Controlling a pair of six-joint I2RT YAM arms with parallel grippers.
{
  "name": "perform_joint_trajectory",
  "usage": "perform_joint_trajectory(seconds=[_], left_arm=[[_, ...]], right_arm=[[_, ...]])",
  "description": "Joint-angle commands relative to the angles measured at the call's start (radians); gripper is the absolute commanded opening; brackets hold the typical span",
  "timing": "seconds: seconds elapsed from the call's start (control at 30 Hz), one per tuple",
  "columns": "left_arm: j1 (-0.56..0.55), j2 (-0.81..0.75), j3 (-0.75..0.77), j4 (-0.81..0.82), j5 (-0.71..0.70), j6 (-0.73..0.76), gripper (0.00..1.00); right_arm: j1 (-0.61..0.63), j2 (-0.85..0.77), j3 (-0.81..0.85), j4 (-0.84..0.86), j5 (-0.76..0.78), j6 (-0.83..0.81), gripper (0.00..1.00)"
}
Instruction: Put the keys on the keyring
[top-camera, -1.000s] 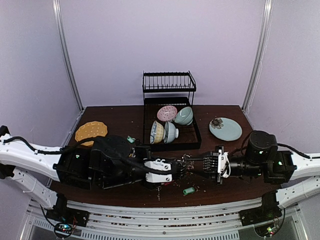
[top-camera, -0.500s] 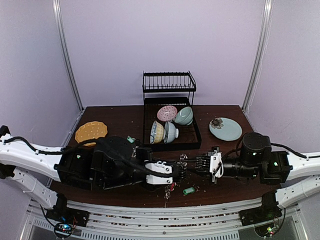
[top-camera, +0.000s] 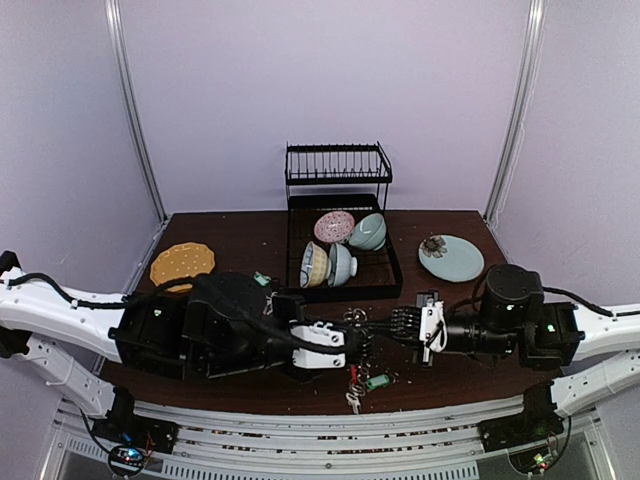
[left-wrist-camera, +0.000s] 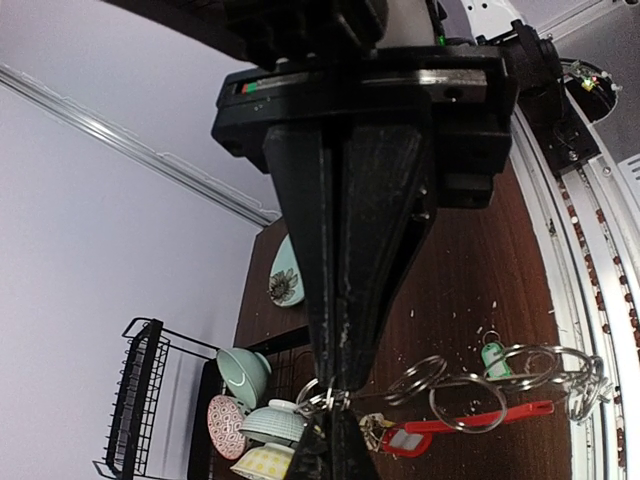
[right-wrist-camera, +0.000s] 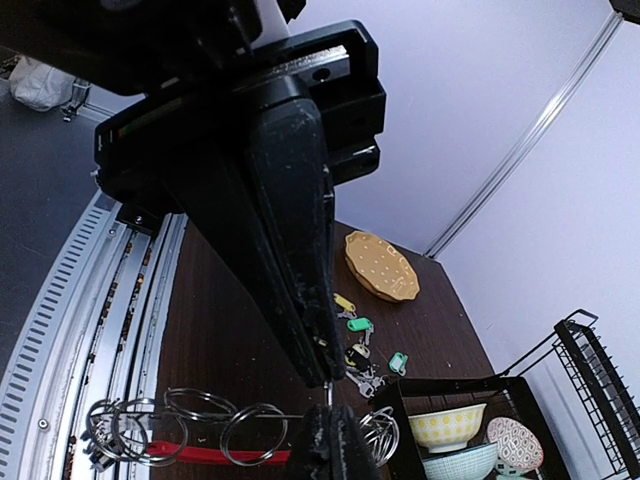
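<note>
The keyring (top-camera: 352, 376) hangs between my two grippers above the table's front, its red sleeve (left-wrist-camera: 500, 414) sagging low. My left gripper (left-wrist-camera: 335, 395) is shut on a bunch of its split rings; it also shows in the top view (top-camera: 358, 338). My right gripper (right-wrist-camera: 328, 392) is shut on the ring's thin wire, close beside the left one (top-camera: 388, 324). A red-tagged key (left-wrist-camera: 405, 440) dangles from the ring. A green-tagged key (top-camera: 377, 381) lies on the table below. Yellow (right-wrist-camera: 343, 302), green (right-wrist-camera: 360, 325) and teal (right-wrist-camera: 398, 362) tagged keys lie together on the table.
A black dish rack (top-camera: 338, 170) with several bowls (top-camera: 328, 264) stands behind the grippers. A yellow plate (top-camera: 182, 263) lies at the left and a pale green plate (top-camera: 451, 258) at the right. The teal tag (top-camera: 262, 279) lies near the rack.
My right gripper has moved left, closer to the left gripper. The keyring between them has sagged, and its red sleeve now hangs lower toward the front edge.
</note>
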Motion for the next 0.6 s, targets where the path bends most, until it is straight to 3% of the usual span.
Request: perform_joint_trajectory(seconds=[0.0,0.03,0.1,0.17,0.43,0.57], left_arm=[[-0.002,-0.024,0.011,0.087,0.083,-0.027,0.00],[-0.002,-0.035,-0.004,0.107,0.095,-0.040,0.04],[-0.002,-0.067,-0.063,0.190,0.094,-0.051,0.31],[-0.002,-0.098,-0.131,0.312,0.094,-0.071,0.40],[-0.002,-0.097,-0.222,0.601,0.212,-0.099,0.40],[-0.002,-0.098,-0.259,0.715,0.307,-0.075,0.31]], right_arm=[[0.005,-0.032,0.011,0.049,0.021,0.032,0.00],[0.006,-0.048,-0.001,0.070,0.007,0.041,0.00],[0.004,-0.084,-0.036,0.135,-0.038,0.059,0.00],[0.004,-0.113,-0.075,0.210,-0.094,0.078,0.00],[0.004,-0.110,-0.178,0.503,-0.250,0.155,0.00],[0.005,-0.083,-0.186,0.567,-0.286,0.180,0.00]])
